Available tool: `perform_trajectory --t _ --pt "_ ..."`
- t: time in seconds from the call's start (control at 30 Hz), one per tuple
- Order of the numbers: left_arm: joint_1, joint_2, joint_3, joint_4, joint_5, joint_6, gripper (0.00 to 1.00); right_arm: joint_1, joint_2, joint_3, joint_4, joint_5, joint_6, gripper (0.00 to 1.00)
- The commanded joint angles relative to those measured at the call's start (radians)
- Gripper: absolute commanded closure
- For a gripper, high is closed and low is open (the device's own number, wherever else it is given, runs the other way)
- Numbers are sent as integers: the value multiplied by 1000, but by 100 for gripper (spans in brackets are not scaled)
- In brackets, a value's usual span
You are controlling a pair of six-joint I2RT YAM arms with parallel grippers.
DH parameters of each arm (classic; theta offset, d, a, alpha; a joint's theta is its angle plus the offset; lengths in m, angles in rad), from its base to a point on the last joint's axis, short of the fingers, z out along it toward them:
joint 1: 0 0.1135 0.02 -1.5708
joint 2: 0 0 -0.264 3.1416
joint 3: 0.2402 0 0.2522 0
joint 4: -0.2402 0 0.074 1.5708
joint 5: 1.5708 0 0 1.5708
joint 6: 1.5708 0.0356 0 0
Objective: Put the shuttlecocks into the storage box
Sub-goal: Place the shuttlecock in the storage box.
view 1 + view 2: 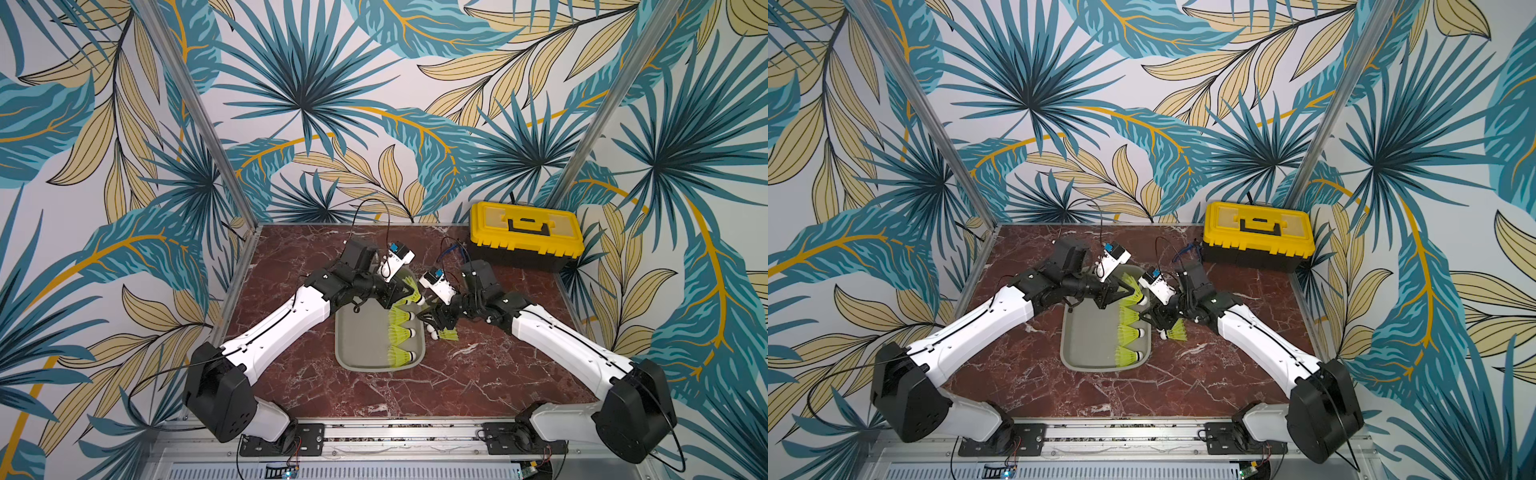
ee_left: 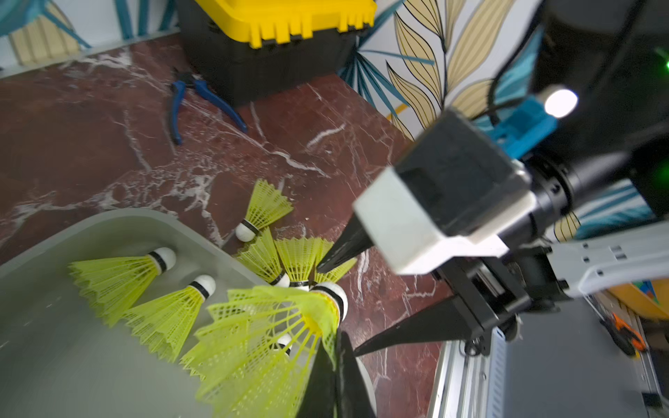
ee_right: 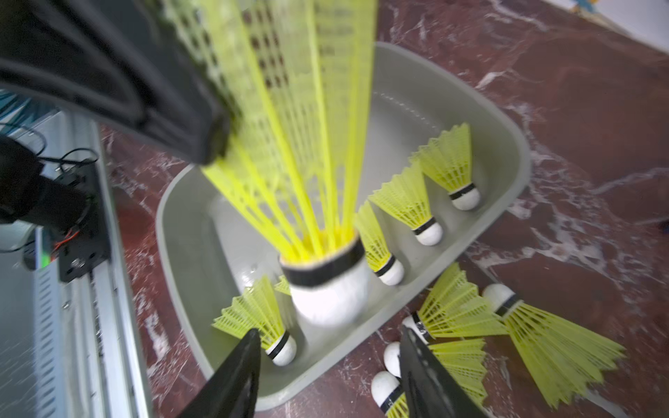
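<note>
Legible markings: none, with no text, label, brand, number or sign readable on the shuttlecocks (image 1: 401,356), the storage box (image 1: 361,340) or the yellow-lidded toolbox (image 1: 525,232).

A storage box (image 1: 361,340) sits mid-worktop (image 1: 478,374). Inside it, a row of shuttlecocks (image 1: 401,332) lies along its right wall, tips toward that wall. One shuttlecock (image 1: 409,291) hangs above the box's far right end. Further shuttlecocks (image 1: 448,334) cluster on the worktop just right of the box. A toolbox (image 1: 525,237) stands in the far right corner, pliers (image 2: 195,101) just left of it.
</note>
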Motion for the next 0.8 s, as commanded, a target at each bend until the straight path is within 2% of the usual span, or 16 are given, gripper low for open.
perform_trajectory --t 0.0,0.13,0.33,0.77 --pt "51 -31 -69 163 -102 -176 100 5 -72 -77 171 189 81 38" --pt "106 -23 -105 192 -135 -238 100 4 -158 -152 238 324 135 37" --pt "191 27 -129 189 -158 -278 100 4 -258 -247 305 421 164 37" --pt "260 145 -180 212 -187 -312 100 4 -330 -282 274 480 179 37"
